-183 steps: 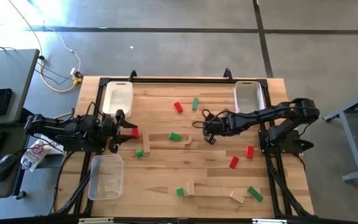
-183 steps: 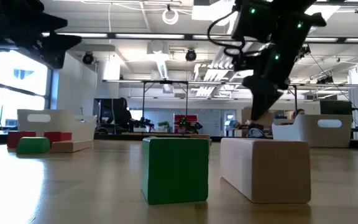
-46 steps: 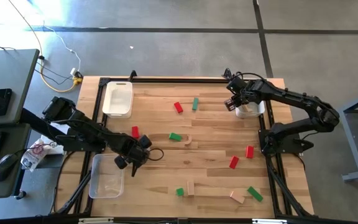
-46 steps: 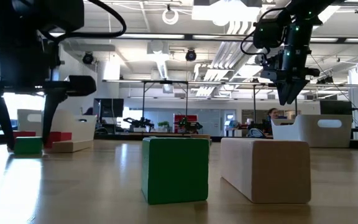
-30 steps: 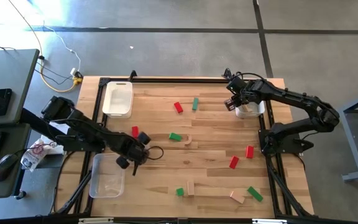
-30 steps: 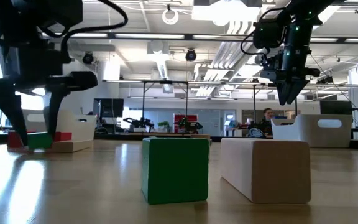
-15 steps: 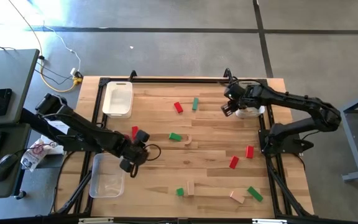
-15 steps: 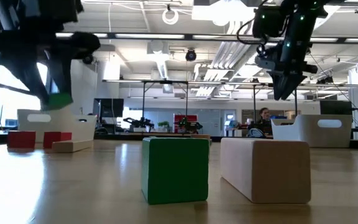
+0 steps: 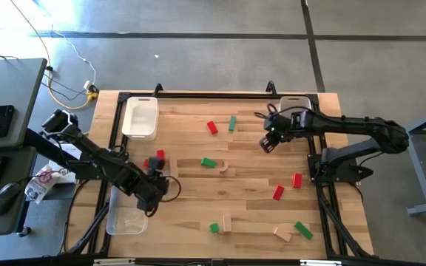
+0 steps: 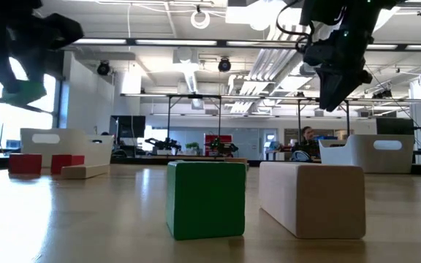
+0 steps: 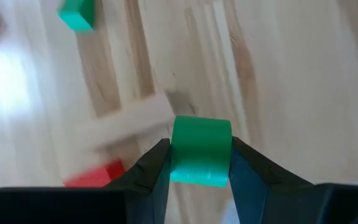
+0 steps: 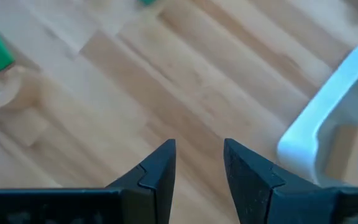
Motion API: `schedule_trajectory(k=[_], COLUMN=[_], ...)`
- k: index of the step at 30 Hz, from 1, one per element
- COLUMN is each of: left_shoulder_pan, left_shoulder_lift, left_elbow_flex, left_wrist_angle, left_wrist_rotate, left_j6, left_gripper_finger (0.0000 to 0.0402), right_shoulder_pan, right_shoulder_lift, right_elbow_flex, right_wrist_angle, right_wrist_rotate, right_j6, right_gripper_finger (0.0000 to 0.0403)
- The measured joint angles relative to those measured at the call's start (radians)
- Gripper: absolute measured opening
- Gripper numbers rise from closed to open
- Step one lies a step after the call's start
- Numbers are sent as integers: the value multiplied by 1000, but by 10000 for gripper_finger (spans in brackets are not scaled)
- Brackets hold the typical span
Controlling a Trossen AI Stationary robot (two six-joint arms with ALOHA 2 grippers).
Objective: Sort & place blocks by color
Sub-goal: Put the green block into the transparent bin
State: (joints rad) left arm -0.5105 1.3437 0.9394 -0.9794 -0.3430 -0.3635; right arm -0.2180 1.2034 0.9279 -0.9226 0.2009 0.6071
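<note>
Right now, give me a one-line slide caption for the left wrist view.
Left gripper holds a green block between its fingers above the wooden table.

held rounded block point(image 11: 199, 151): green
small rectangular blocks on table point(image 9: 212, 127): red, green, light wood
rectangular plastic tray point(image 9: 140, 117): white
wooden table point(image 9: 250, 159): pale planks
robot arms point(image 9: 346, 125): dark

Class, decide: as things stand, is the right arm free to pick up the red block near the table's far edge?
Probably yes: the right end effector is open and empty, though a green block lies between it and the red block.
</note>
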Motion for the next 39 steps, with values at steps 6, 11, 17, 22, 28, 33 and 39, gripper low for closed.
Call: schedule_trajectory(k=[6, 11, 17, 22, 28, 33, 39], left_shoulder_pan=[-105, -178, -283, -349, -387, -389, -386], left_shoulder_lift=[-3, -4, -4, -4, -4, -4, -3], left_elbow_flex=[0, 0, 0, 0, -35, -91, -128], left_wrist_angle=[-102, -192, -204, -204, -145, -58, -44], left_wrist_rotate=[19, 78, 134, 190, 243, 250, 257], left_j6=[-200, -445, -695, -883, -1009, -1014, -1024], left_gripper_finger=[106, 106, 108, 108, 110, 112, 112], right_shoulder_pan=[58, 92, 129, 159, 206, 270, 357], right_shoulder_lift=[0, 0, 0, 0, 0, 1, 1], right_elbow_flex=[0, 0, 0, 0, -10, -53, -86], right_wrist_angle=[0, -1, -13, -19, -23, -28, -41], right_wrist_rotate=[13, 31, -60, -124, -179, -275, -284], right_j6=[23, 23, 50, 50, 48, 77, 84], right_gripper_finger=[124, 124, 124, 124, 124, 124, 124])
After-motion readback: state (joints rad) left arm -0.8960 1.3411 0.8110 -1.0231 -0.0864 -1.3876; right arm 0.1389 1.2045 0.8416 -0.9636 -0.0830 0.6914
